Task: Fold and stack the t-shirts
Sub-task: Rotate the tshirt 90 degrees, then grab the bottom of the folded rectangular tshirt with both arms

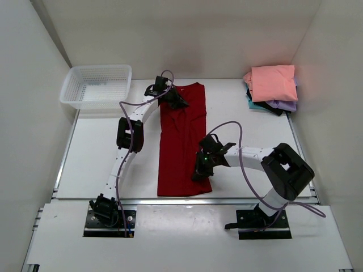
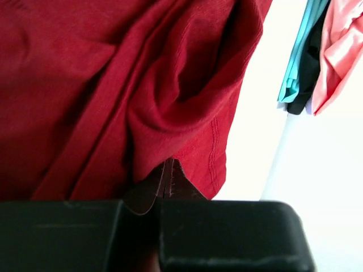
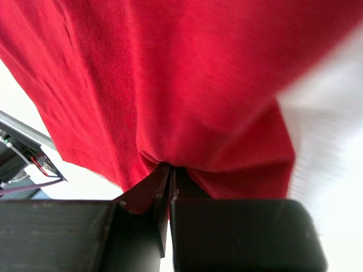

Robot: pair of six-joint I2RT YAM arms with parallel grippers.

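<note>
The dark red t-shirt [image 1: 181, 141] lies as a long folded strip down the middle of the table. My left gripper [image 1: 177, 102] is shut on its far end, where the cloth bunches [image 2: 170, 96]. My right gripper [image 1: 202, 171] is shut on its near right edge [image 3: 187, 102]. A stack of folded t-shirts stands at the back right, with the salmon pink one [image 1: 274, 83] on top and lavender [image 1: 283, 105], teal [image 1: 253, 104] and black [image 1: 276, 111] edges below. The stack's edge also shows in the left wrist view [image 2: 334, 51].
A white mesh basket [image 1: 96, 86] stands at the back left corner. White walls close in the table on three sides. The table's near edge has a metal rail [image 1: 187, 199] in front of the arm bases.
</note>
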